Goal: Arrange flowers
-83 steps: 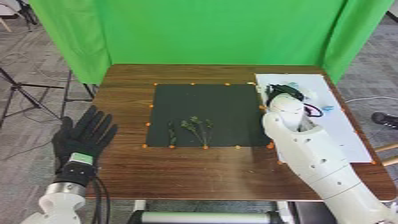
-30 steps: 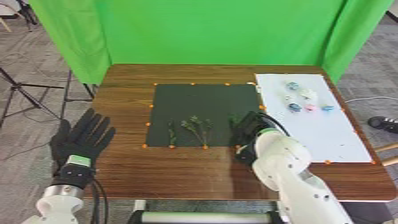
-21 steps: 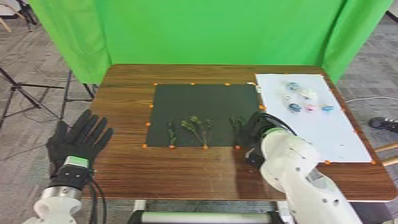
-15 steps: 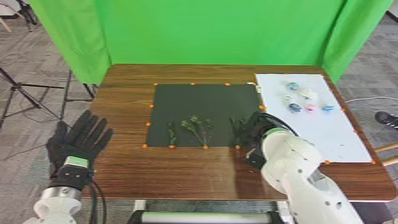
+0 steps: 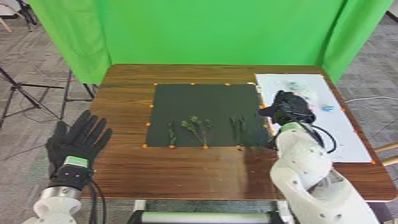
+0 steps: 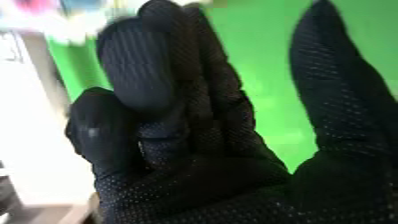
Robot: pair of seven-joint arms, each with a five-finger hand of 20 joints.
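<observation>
Head view: right hand (image 5: pixel 291 107) above white sheet (image 5: pixel 346 142); blue flower (image 5: pixel 328 108) just right of it; green stems (image 5: pixel 196 129) left of it on dark mat (image 5: pixel 200 100); left hand (image 5: pixel 78 142) spread wide | Right wrist view: right hand (image 6: pixel 195 180) partly open, thumb well apart from fingers; pink blur (image 6: pixel 35 5) beyond fingertips

We look toward a green curtain (image 5: pixel 213 32) hanging at the back, a black tripod (image 5: pixel 17 86) at left on gray carpet (image 5: pixel 34 60).

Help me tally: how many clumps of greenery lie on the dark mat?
3: a left clump, a forked middle clump and a right clump, along the near side of the dark mat.
</observation>
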